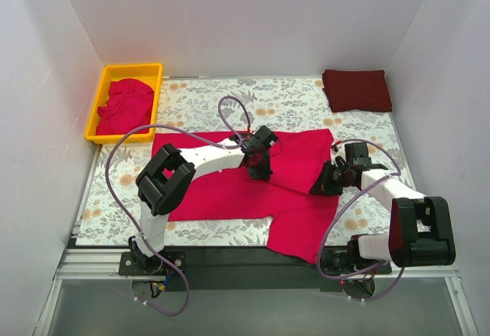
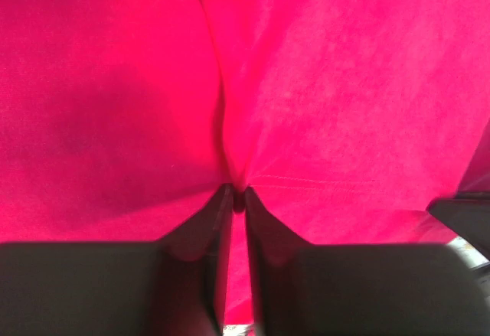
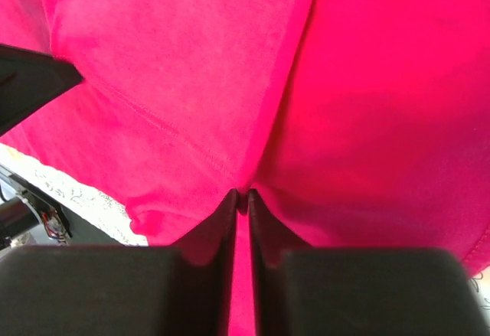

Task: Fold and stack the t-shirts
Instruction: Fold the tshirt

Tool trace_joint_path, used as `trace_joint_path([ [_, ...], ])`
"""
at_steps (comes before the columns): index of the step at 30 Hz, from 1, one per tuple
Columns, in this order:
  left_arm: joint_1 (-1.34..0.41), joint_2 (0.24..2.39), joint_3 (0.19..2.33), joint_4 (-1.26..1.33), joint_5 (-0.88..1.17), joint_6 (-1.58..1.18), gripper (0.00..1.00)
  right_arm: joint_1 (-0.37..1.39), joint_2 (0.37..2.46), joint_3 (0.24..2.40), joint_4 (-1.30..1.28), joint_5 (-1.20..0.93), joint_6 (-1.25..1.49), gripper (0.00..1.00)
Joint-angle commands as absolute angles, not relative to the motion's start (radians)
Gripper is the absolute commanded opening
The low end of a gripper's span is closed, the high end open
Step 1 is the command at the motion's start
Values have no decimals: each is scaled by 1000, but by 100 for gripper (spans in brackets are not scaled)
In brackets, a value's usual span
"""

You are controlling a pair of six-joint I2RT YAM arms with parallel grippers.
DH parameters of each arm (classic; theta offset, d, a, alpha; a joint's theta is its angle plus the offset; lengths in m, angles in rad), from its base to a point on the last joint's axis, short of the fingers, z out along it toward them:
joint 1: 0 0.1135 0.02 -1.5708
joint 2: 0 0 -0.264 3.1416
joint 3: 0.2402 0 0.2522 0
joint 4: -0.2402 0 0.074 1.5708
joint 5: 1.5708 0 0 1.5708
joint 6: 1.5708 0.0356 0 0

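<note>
While the shirt [image 1: 222, 190] is lying spread across the middle of the table [image 1: 199, 99], with its near right part reaching over the table's near edge, both arms are working on a fold in it. The left gripper [image 1: 259, 172] is pinching a thin ridge of cloth near the shirt's middle, its jaws almost together with the cloth between them. The right gripper [image 1: 320, 187] is doing the same further right, where the cloth is creasing into a diagonal, and its jaws are likewise nearly closed on a fold of the shirt.

Folding looks to be the step in hand, with this shirt only partly folded and not yet stacked. The next move is probably calling for both grippers to let go of the pinched cloth and draw away. Which way the fold is going cannot be told from here.

A maroon shirt [image 1: 356, 89] is sitting folded at the far right corner, likely the start of the stack. A crumpled shirt [image 1: 122, 106] is waiting in the tray [image 1: 130, 66] at the far left.
</note>
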State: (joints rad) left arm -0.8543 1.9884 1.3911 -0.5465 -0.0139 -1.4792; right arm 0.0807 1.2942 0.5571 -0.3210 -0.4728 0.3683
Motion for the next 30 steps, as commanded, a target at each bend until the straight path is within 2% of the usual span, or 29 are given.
trace_joint_path([
  [1,-857,1988,1411,-583,-2,-1468,13,83,1310,548,-328,-463,347,20],
  [2,-857,1983,1411,-581,-2,-1468,16,84,1309,560,-330,-462,344,28],
  [5,-851,1956,1410,-583,-24,-1466,35,78,1293,633,-330,-417,330,43],
  [6,-845,1927,1408,-581,-31,-1460,43,71,1299,655,-331,-410,330,46],
  [9,-795,1850,1385,-578,-47,-1454,53,34,1336,756,-311,-403,333,51],
  [13,-668,1749,1321,-557,-90,-1424,53,-59,1394,824,-161,-437,380,49],
  [18,-454,1692,1243,-493,-155,-1350,46,-109,1537,885,18,-465,434,45],
  [23,-290,1713,1236,-453,-163,-1270,41,-130,1649,948,97,-485,434,43],
  [30,-193,1793,1249,-439,-187,-1213,40,-143,1804,1015,170,-514,439,42],
])
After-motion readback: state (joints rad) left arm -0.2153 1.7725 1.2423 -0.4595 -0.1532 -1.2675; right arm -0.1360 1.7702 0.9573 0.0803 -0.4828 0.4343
